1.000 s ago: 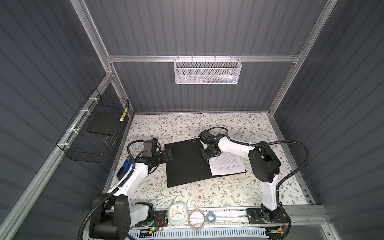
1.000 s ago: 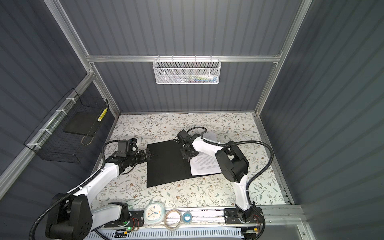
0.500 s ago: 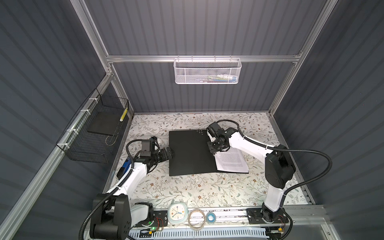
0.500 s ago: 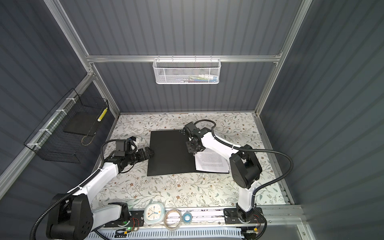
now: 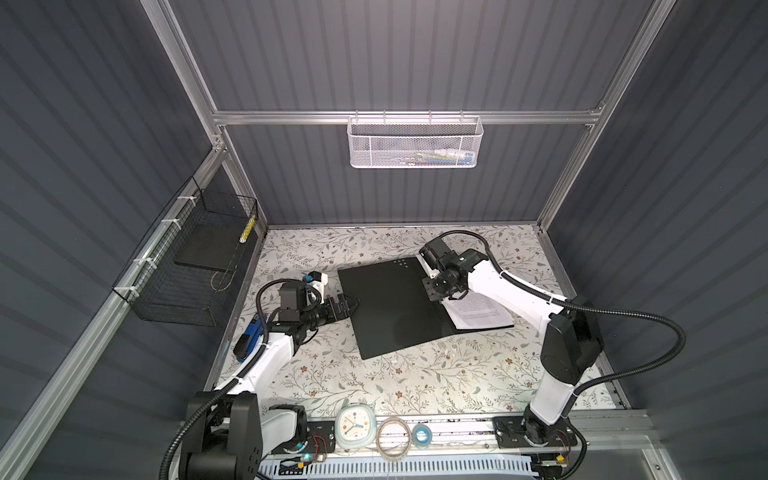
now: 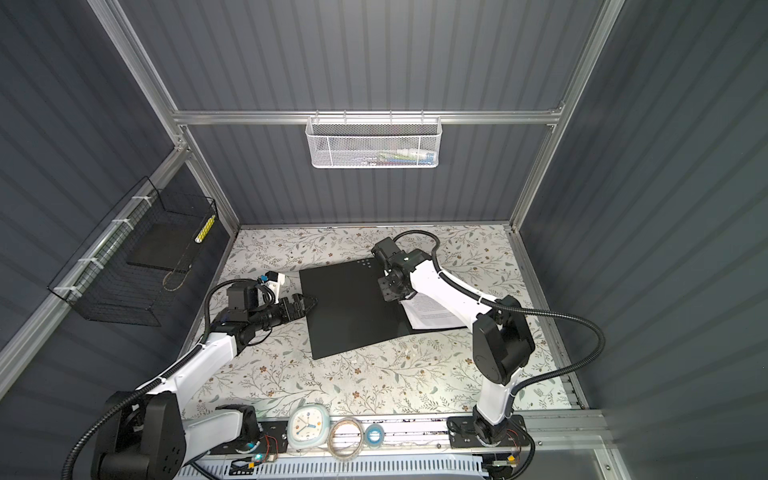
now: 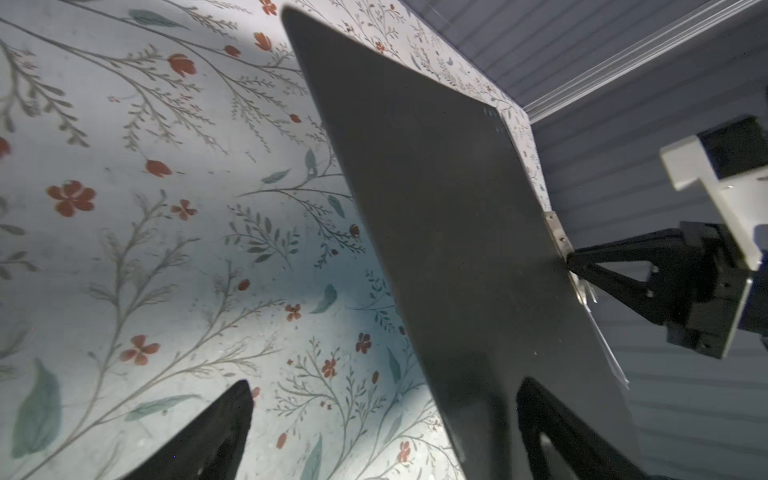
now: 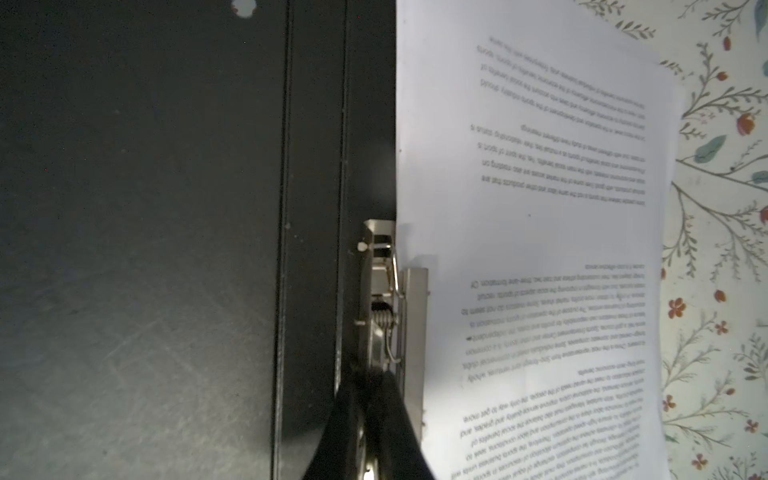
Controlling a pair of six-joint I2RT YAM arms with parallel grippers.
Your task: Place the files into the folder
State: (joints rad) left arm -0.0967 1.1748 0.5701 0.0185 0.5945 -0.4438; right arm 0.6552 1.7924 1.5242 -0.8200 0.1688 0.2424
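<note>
walls: grey ribbed panels (image 5: 395,54) | frame: aluminium rails (image 5: 291,117) | table (image 5: 415,374): floral cover | white mesh basket (image 5: 374,145) on back rail

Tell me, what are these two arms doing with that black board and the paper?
They are filing papers. The folder is held open above the table, black inside up, and the files already lie on its right half. The right gripper, shut, has its tips at the metal clamp by the spine. The left gripper sits open at the folder's left edge, gripping nothing.

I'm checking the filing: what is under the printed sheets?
The folder, open and black inside, shows under the files, past their near edge. Anything else beneath is covered by the paper.
</note>
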